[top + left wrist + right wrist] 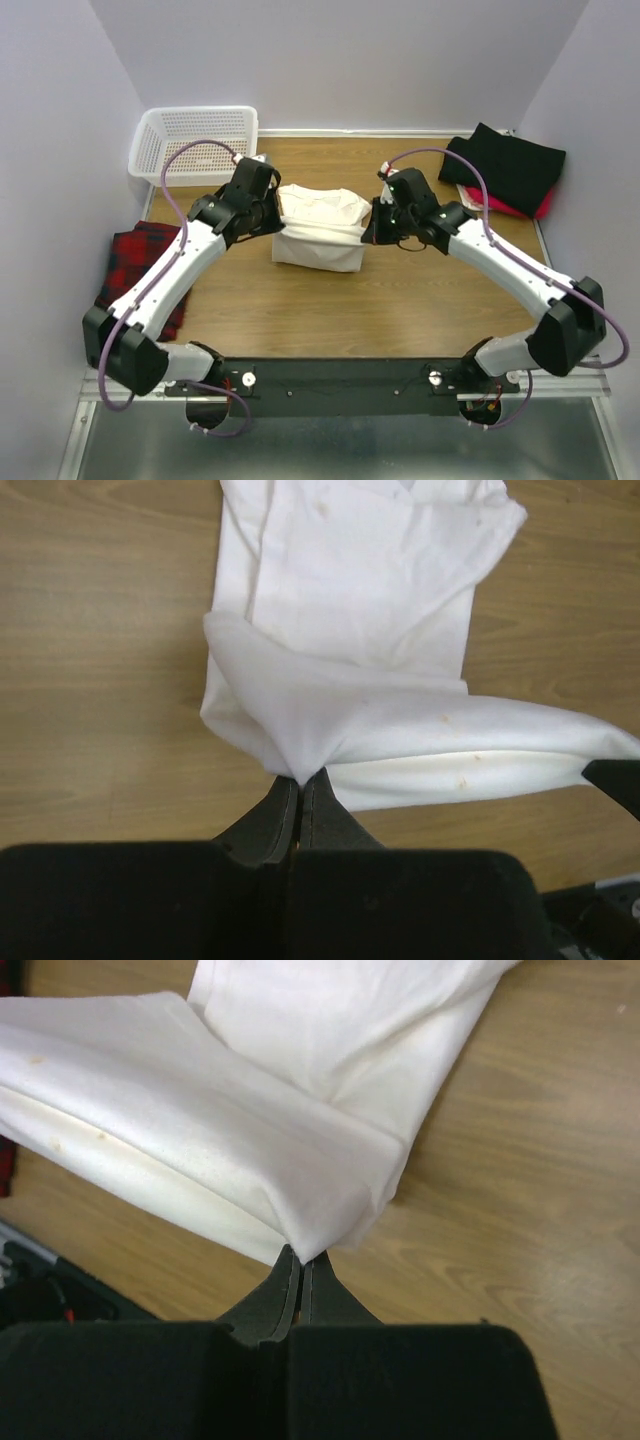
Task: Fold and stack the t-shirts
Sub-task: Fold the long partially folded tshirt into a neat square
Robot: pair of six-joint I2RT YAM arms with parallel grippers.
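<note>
table [400, 300]: wood-grain top, smooth, low sheen.
white shirt [320, 225], centre: soft matt cloth, fine weave, a few small yellowish specks.
black shirt [510, 165] at 2 o'clock: matt cloth, lying on a red shirt [545, 205], also cloth.
checked cloth [135, 255] at 9 o'clock: red-black, matt.
basket [195, 125] at 11 o'clock: white plastic lattice, slight gloss.
left gripper [300, 785] and right gripper [302, 1258]: matt black, plastic look.
sheet [330, 440] at 6 o'clock: dull brushed metal.

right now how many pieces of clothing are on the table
4: a white shirt at the centre, a black shirt at the far right, a red shirt under it, a plaid garment at the left edge. Others may be hidden beneath.
</note>
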